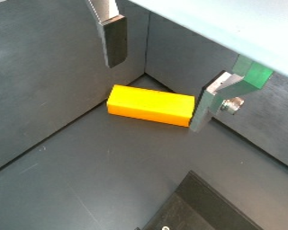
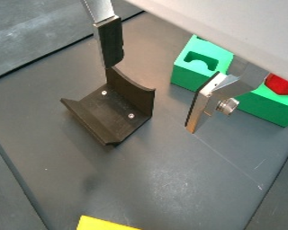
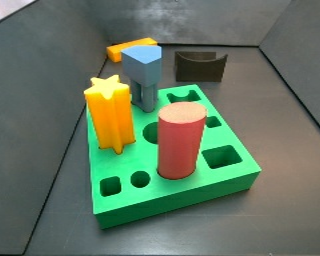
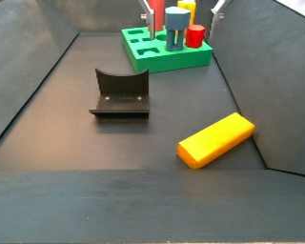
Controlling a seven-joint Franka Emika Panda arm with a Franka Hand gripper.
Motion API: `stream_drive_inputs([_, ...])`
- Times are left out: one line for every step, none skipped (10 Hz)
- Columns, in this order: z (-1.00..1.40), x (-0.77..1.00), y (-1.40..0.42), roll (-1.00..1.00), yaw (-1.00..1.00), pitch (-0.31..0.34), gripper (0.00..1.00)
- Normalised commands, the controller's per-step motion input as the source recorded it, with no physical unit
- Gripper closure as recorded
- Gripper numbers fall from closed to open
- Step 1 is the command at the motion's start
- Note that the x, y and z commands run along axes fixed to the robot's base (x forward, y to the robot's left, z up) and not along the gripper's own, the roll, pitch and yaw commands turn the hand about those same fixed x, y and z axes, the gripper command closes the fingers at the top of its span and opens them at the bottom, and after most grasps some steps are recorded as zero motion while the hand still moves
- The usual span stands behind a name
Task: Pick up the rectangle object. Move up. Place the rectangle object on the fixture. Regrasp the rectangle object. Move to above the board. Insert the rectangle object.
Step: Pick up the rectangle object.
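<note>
Two fingers (image 1: 114,40) of gripper (image 1: 161,72) (spread) over rectangle object (image 1: 150,104).

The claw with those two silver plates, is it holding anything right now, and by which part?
Nothing is held. The claw hangs open above the floor, its silver fingers apart with only air between them. The orange-yellow rectangular block lies flat on the dark floor, untouched.
</note>
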Motion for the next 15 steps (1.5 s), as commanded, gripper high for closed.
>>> stream_drive_inputs([-0.36,-0.45,0.38,0.00,-0.55,0.000,0.00])
stream_drive_inputs([-0.63,-0.46,0.27,0.00,-0.69,0.000,0.00])
stream_drive_inputs([-0.69,-0.43,0.25,0.00,-0.75,0.000,0.00])
stream_drive_inputs([-0.81,-0.37,0.25,0.00,-0.80,0.000,0.00])
stream_drive_inputs([-0.82,-0.29,0.20,-0.02,-0.89,0.000,0.00])
stream_drive_inputs([-0.88,-0.28,0.24,-0.02,-0.86,0.000,0.00])
stream_drive_inputs([-0.92,-0.25,0.26,-0.02,-0.85,0.000,0.00])
stream_drive_inputs([-0.95,-0.20,0.25,0.00,-0.86,0.000,0.00])
stream_drive_inputs([-0.39,0.00,0.30,0.00,-0.72,0.000,0.00])
stream_drive_inputs([-0.09,-0.07,0.00,0.01,-0.03,-0.051,0.00])
stream_drive_inputs([-0.75,0.02,0.24,0.11,-0.48,-0.066,0.00])
stream_drive_inputs([-0.84,0.20,0.20,0.13,-0.67,0.000,0.00])
stream_drive_inputs([-0.85,0.19,0.21,0.11,-0.67,0.000,0.00])
stream_drive_inputs([-0.91,0.07,0.32,0.10,-0.61,0.000,0.00])
stream_drive_inputs([-0.09,-0.13,0.21,0.00,-0.23,0.000,0.00])
